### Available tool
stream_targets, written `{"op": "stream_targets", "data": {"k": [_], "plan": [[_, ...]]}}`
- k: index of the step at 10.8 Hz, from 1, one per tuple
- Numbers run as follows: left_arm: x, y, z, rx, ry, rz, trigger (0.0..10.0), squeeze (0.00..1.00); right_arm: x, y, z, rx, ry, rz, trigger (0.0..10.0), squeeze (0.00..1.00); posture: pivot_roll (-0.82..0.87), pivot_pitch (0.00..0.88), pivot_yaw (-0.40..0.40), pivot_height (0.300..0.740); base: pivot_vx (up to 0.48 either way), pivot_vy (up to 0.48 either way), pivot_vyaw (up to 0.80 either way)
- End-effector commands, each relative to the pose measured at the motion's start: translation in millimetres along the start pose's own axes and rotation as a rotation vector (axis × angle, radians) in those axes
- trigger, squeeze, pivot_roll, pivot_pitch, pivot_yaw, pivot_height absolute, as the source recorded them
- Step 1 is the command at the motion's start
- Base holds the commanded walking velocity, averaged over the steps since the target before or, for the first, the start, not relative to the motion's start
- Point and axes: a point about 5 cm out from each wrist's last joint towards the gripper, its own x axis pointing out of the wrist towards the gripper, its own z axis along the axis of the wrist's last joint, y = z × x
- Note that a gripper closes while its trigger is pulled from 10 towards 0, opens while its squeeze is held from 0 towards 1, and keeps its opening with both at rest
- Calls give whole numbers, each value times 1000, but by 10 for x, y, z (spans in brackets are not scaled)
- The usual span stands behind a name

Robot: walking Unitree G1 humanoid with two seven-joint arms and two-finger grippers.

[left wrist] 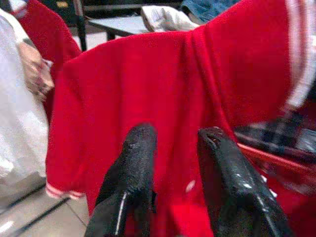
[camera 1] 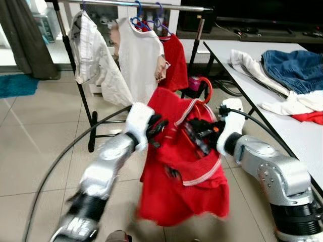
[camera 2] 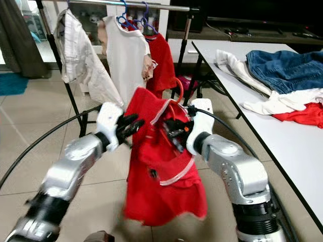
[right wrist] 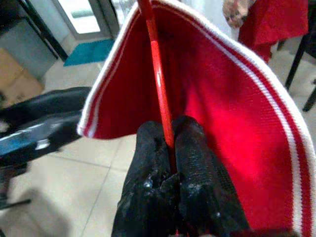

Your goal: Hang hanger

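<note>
The right end effector (right wrist: pixel 170 143) is clenched on the thin red hanger (right wrist: pixel 159 84), pinching its glossy wire just inside the collar so the hook (camera 1: pixel 206 88) points up toward the clothes rail (camera 1: pixel 151 5). The left end effector (left wrist: pixel 173 148), fingers spread apart, moves just clear of the soft red shirt (camera 1: pixel 181 171) draped on the hanger, not holding the cloth. The shirt hangs between both arms, below the rail, not yet hooked; white ribbed trim edges its neckline.

Red hanger (right wrist: pixel 159 69) inside red white-trimmed shirt (camera 1: pixel 181 166), hook (camera 1: pixel 206 88) upright, below clothes rail (camera 1: pixel 151 5)
</note>
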Motion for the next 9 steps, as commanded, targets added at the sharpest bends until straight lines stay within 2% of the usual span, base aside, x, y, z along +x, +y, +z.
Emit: {"op": "stream_targets", "data": {"k": [1, 2, 3, 5, 7, 8, 9], "plan": [[-64, -24, 44, -21, -14, -43, 10000, 1000, -31, -77, 108, -18, -48, -10, 10000, 0, -13, 0, -87, 740, 0, 0, 0], [-207, 11, 67, -8, -31, -92, 10000, 1000, -40, -118, 123, -31, -45, 12, 10000, 0, -8, 0, -91, 740, 0, 0, 0], [-291, 88, 90, 19, -42, -91, 10000, 1000, -52, -127, 139, -37, -48, 40, 10000, 0, -5, 0, -93, 740, 0, 0, 0], [-708, 659, 193, 124, -25, 63, 10000, 1000, -192, -190, 252, -124, -80, 198, 10000, 0, 7, 0, -94, 740, 0, 0, 0], [-1079, 994, 260, 165, 19, 105, 10000, 996, -391, -218, 410, -188, -129, 354, 10000, 0, 8, 0, -89, 740, 0, 0, 0], [-1255, 1121, 300, 186, 42, 98, 10000, 0, -516, -205, 494, -213, -149, 465, 10000, 0, 15, 0, -92, 740, 0, 0, 0], [-1367, 1149, 305, 190, 78, 11, 10000, 0, -592, -189, 535, -243, -145, 588, 10000, 0, 24, 0, -95, 740, 0, 0, 0]]}}
